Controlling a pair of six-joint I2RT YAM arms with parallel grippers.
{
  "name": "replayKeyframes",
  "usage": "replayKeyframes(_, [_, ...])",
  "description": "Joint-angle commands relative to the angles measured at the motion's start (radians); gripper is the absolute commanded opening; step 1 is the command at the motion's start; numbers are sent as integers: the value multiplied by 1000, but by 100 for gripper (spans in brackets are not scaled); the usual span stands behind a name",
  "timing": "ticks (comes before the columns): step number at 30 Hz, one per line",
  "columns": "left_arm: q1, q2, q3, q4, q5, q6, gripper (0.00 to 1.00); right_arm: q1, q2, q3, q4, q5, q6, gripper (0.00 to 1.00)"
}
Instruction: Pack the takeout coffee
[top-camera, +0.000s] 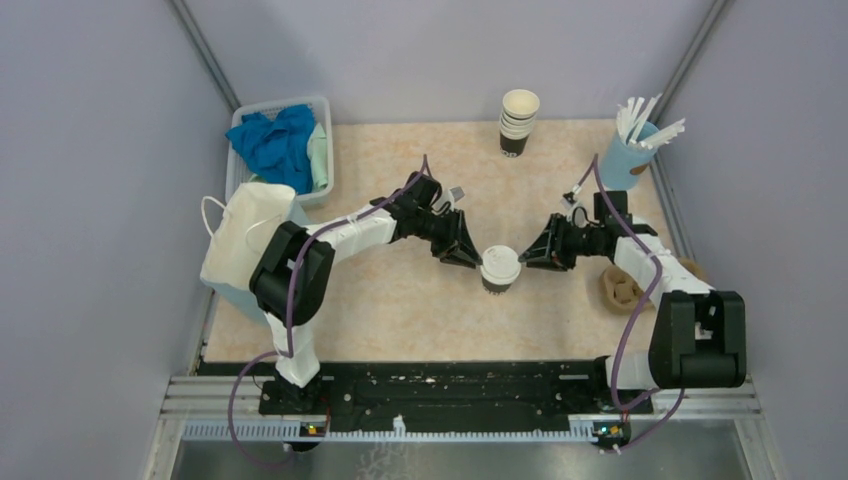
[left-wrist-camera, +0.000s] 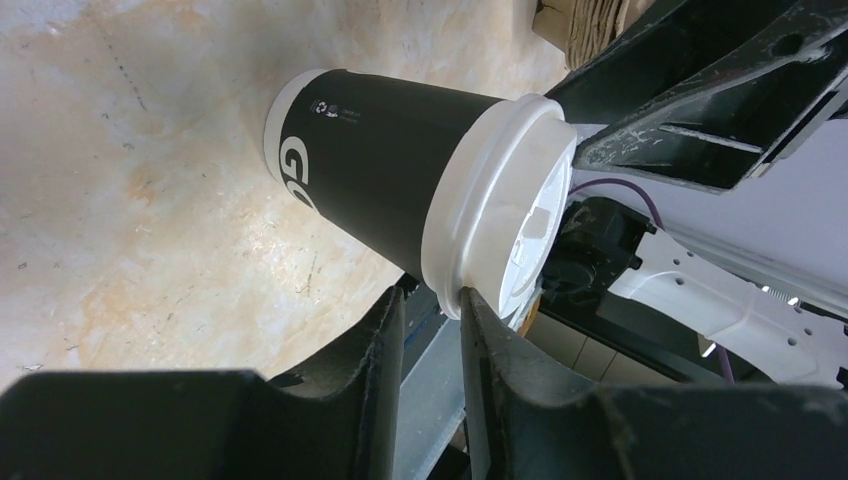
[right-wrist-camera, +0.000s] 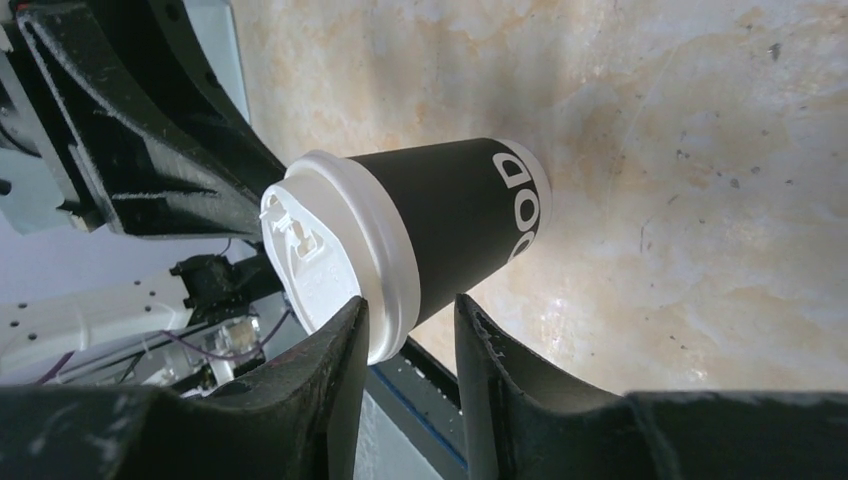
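The takeout coffee (top-camera: 500, 270), a dark cup with a white sip lid, stands upright mid-table. My left gripper (top-camera: 470, 258) is at the lid's left edge and my right gripper (top-camera: 528, 258) at its right edge. In the left wrist view the cup (left-wrist-camera: 390, 180) fills the centre; the left gripper (left-wrist-camera: 432, 300) stands slightly open, with the lid rim in the gap between the fingertips. In the right wrist view the cup (right-wrist-camera: 440, 220) has its lid rim between the tips of the right gripper (right-wrist-camera: 408, 305), which is open; one finger touches the lid top, the other is clear of the cup wall.
A white paper bag (top-camera: 245, 235) stands at the left table edge beside a basket (top-camera: 322, 105) holding blue cloth. A stack of lidless cups (top-camera: 518, 120) is at the back. A blue cup of white sticks (top-camera: 630, 150) stands back right. Brown cardboard (top-camera: 620, 288) lies at the right.
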Motion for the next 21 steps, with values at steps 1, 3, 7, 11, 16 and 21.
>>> replayKeyframes(1, [-14,-35,43,-81,-53,51,36,11,-26,83,-123,119,-46,38])
replayKeyframes(3, [-9,-51,51,-102,-56,58,39,10,-25,124,-157,120,-54,42])
replayKeyframes(7, [16,-110,43,-141,-76,82,45,10,-34,177,-231,130,-99,52])
replayKeyframes(11, [49,-146,31,-106,-61,90,55,13,-45,158,-247,66,-113,56])
replayKeyframes(16, [43,-65,80,32,59,37,69,35,-58,107,-202,43,-71,52])
replayKeyframes(21, [16,46,208,10,77,40,70,53,-56,83,-142,42,-21,46])
